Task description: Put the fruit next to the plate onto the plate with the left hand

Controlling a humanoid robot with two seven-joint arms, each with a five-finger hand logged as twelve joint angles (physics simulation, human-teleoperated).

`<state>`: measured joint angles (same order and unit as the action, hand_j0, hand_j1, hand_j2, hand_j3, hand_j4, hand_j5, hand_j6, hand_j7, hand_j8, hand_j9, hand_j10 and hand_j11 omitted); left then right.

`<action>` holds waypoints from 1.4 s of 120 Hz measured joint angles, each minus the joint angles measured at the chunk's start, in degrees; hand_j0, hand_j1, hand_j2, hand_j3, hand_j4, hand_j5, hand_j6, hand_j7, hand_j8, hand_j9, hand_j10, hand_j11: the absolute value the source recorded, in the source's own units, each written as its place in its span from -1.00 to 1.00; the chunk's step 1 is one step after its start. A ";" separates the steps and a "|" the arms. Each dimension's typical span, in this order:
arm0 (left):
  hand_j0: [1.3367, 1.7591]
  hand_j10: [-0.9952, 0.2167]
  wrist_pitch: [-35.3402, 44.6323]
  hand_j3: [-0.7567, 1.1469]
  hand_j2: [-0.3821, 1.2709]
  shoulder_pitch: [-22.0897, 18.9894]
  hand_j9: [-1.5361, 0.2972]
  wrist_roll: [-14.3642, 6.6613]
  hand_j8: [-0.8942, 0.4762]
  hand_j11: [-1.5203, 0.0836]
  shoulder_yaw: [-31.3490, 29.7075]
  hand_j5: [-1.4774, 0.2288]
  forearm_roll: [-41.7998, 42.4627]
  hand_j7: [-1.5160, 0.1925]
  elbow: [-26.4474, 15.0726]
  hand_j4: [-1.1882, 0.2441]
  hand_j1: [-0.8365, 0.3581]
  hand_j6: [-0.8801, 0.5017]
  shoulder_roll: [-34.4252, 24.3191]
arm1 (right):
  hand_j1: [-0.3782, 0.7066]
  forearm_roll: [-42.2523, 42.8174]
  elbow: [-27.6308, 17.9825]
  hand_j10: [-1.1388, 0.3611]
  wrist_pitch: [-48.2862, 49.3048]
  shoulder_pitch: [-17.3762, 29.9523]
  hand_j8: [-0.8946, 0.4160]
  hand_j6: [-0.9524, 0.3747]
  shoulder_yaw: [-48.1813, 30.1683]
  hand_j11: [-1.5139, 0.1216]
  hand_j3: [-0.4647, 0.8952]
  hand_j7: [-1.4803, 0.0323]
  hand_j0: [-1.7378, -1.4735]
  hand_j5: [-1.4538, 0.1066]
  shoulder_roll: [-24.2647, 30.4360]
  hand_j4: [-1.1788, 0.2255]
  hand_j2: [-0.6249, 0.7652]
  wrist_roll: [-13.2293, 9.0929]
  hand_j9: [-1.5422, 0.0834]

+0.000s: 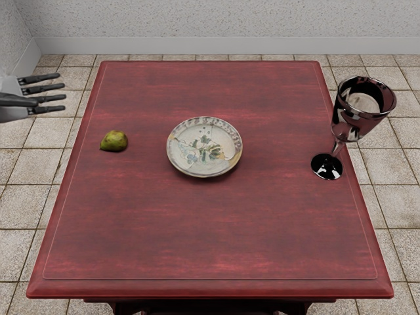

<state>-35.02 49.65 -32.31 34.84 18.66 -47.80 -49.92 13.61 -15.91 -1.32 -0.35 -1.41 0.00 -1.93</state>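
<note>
Now we see the left hand (pixel 27 97) at the left edge of the head view, off the table (pixel 210 223) and over the tiled floor (pixel 20 190). Its fingers (pixel 46 88) are straight, slightly spread and pointing right toward the table, and they hold nothing. The thumb we cannot clearly tell apart from the rest.

We find the fruit (pixel 114 141), small and yellow-green, lying on the left part of the red table top. It is near the table's left edge, nearer the camera than the hand and apart from it. It sits to the left of the plate (pixel 180 154), level with it, with bare wood between the two.

We note that the plate rests near the middle of the table, round and pale with a faded pattern, and its face is bare.

A dark, shiny glass (pixel 354 115) stands upright at the right edge of the table, well apart from the plate.
</note>
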 joint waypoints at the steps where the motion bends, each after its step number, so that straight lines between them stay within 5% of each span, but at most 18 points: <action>1: 0.52 0.58 0.00 -0.20 -0.53 0.00 0.62 0.00 0.25 0.83 0.01 0.67 0.04 0.72 0.07 0.61 0.91 0.22 0.00 | -0.95 0.00 0.00 0.52 0.00 0.00 0.37 0.44 0.00 0.85 -0.32 0.96 -0.40 0.86 0.00 0.68 -0.10 0.00 0.90; 12: 0.52 0.59 -0.02 -0.20 -0.53 1.19 0.62 -0.19 0.26 0.84 -0.44 0.68 -0.47 0.72 0.48 0.61 0.91 0.23 0.51 | -0.95 -0.01 0.00 0.52 0.00 0.00 0.37 0.44 0.00 0.85 -0.32 0.96 -0.40 0.86 0.00 0.68 -0.10 0.00 0.90; 20: 0.52 0.59 -0.02 -0.20 -0.53 6.68 0.63 -0.55 0.26 0.84 -2.63 0.68 -5.60 0.72 0.59 0.62 0.91 0.23 3.38 | -0.95 0.00 0.00 0.52 0.00 0.00 0.37 0.44 0.00 0.85 -0.32 0.96 -0.40 0.86 0.00 0.68 -0.10 0.00 0.90; 38: 0.52 0.60 -0.01 -0.20 -0.53 18.31 0.63 -1.91 0.26 0.84 -8.69 0.68 -28.32 0.73 -0.73 0.62 0.92 0.23 12.22 | -0.95 0.01 0.01 0.52 0.00 0.00 0.37 0.44 0.00 0.85 -0.32 0.96 -0.40 0.86 0.00 0.68 -0.10 0.00 0.90; 52: 0.52 0.59 0.76 -0.20 -0.53 18.67 0.63 -2.44 0.26 0.84 -10.33 0.68 -49.34 0.73 -6.90 0.62 0.92 0.23 16.89 | -0.95 0.00 0.01 0.52 0.00 -0.03 0.37 0.44 0.00 0.85 -0.32 0.96 -0.40 0.86 0.00 0.68 -0.10 0.00 0.90; 66: 0.52 0.59 13.91 -0.20 -0.53 18.38 0.63 -2.56 0.25 0.84 -11.87 0.68 -66.75 0.72 -9.37 0.61 0.92 0.22 20.43 | -0.95 0.00 0.01 0.52 0.00 -0.07 0.37 0.44 0.00 0.85 -0.32 0.96 -0.40 0.86 0.00 0.68 -0.10 0.00 0.90; 83: 0.52 0.58 26.32 -0.20 -0.53 18.43 0.62 0.65 0.25 0.84 -20.56 0.68 -76.79 0.72 -10.08 0.61 0.91 0.22 23.17 | -0.95 0.00 0.01 0.52 0.00 -0.08 0.37 0.44 0.00 0.85 -0.32 0.96 -0.40 0.86 0.00 0.68 -0.10 0.00 0.90; 102: 0.52 0.58 31.27 -0.20 -0.53 17.16 0.62 1.74 0.25 0.83 -30.16 0.67 -81.83 0.72 -10.42 0.60 0.91 0.21 26.88 | -0.95 0.00 0.01 0.52 0.00 -0.09 0.37 0.44 0.00 0.85 -0.32 0.96 -0.40 0.86 0.00 0.68 -0.10 0.00 0.90; 125: 0.52 0.56 38.56 -0.20 -0.52 15.56 0.61 2.07 0.23 0.82 -32.95 0.66 -83.01 0.70 -10.53 0.59 0.89 0.20 27.07 | -0.95 0.00 0.01 0.52 0.00 -0.09 0.37 0.44 0.00 0.85 -0.32 0.96 -0.40 0.86 0.00 0.68 -0.10 0.00 0.90; 168: 0.52 0.14 40.67 -0.20 -0.46 15.57 0.24 1.78 -0.14 0.40 -33.51 0.27 -83.14 0.31 -10.49 0.24 0.37 -0.17 27.07 | -0.95 0.00 0.01 0.52 0.00 -0.09 0.37 0.44 0.00 0.85 -0.32 0.96 -0.40 0.86 0.00 0.68 -0.10 0.00 0.90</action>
<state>5.64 65.22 -30.53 1.33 -64.48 -58.29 -22.85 13.61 -15.91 -1.32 -0.44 -1.41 0.00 -1.93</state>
